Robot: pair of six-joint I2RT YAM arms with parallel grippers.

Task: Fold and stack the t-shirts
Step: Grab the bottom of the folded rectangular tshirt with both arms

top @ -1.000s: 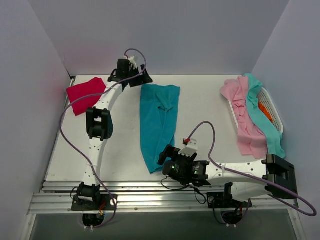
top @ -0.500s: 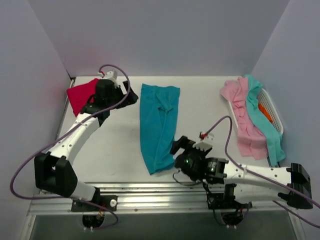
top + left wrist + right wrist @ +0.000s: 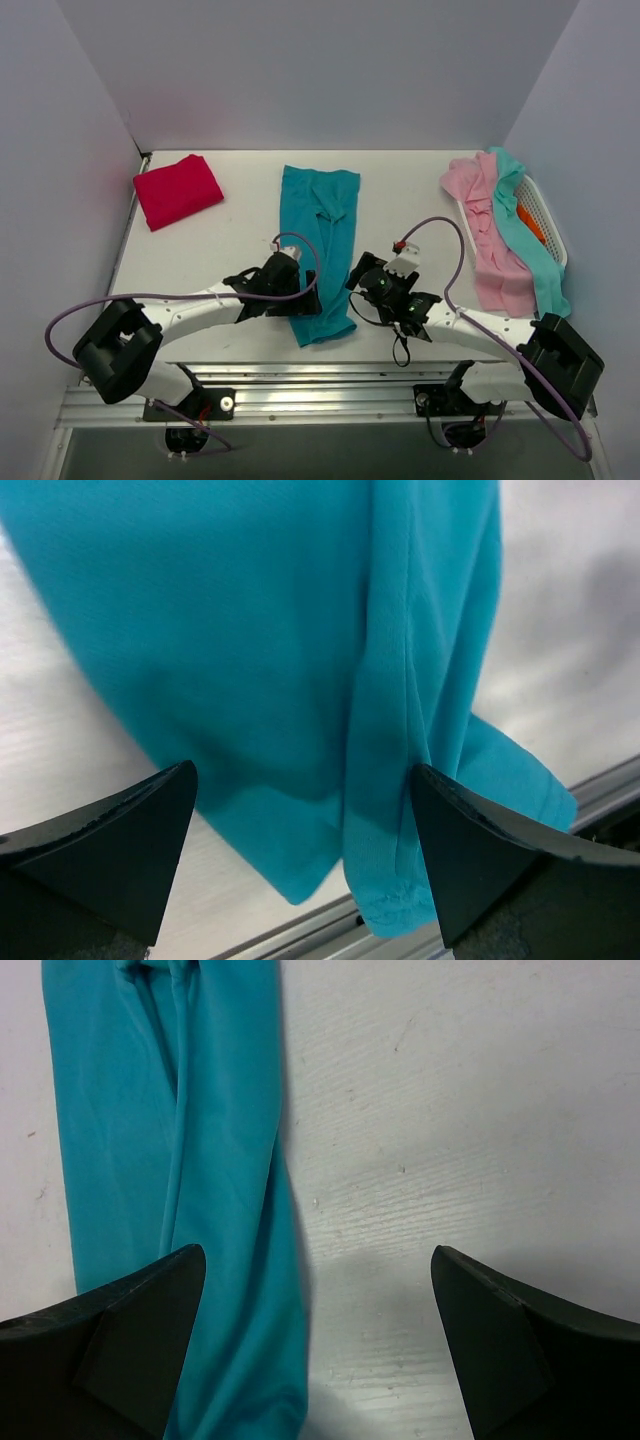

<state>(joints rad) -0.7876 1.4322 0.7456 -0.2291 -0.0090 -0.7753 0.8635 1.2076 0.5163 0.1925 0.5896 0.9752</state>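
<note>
Left claw (image 3: 302,775): fingers apart, nothing clamped. The near hem of the teal shirt (image 3: 260,660) lies flat beneath it, spanning the gap between the fingers, a position suited to pinching the hem. Right claw (image 3: 318,1255): fingers apart, empty, over bare tabletop (image 3: 420,1110); the shirt's long edge lies just beside one finger. Both claws flank the same end, probably to lift it for a cross fold. The folded red shirt (image 3: 178,190) lies well beyond the left claw.

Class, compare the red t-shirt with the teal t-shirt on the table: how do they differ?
The red t-shirt is folded into a compact block; the teal t-shirt lies as a long strip. Red sits in the far left corner, teal mid-table. Both lie flat on the table.
</note>
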